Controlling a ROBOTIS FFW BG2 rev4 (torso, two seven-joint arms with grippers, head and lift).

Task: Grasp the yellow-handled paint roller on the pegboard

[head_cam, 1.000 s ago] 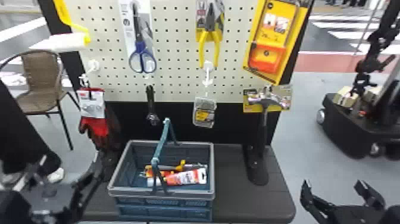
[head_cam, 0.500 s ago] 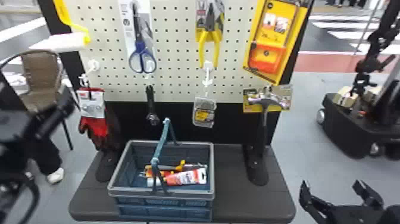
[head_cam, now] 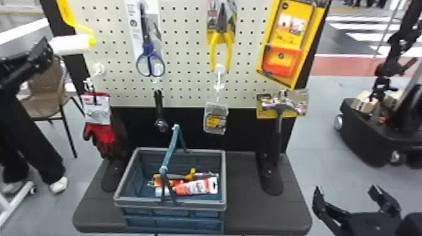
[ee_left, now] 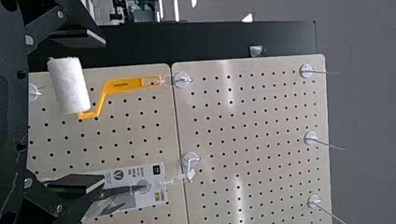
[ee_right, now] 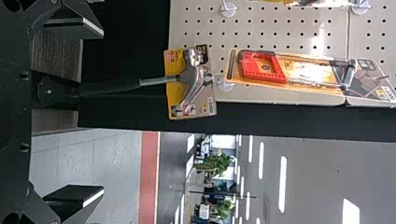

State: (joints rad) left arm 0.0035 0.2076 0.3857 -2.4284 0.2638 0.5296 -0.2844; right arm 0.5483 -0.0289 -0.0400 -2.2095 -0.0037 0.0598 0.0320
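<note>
The left tool (ee_left: 103, 113), spread wide, has risen from low left to, seemingly, just beside the yellow-handled paint roller (head_cam: 70, 43) on the pegboard (head_cam: 188, 84), upper left, so closing in remains; the right tool (head_cam: 345, 190) idles wide, near right.

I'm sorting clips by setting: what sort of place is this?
Probably a mock hardware-shop display, perhaps a demo stand: packaged scissors and a hammer hang on a white pegboard, and a blue shopping basket holding a few items stands on the dark table below it.
</note>
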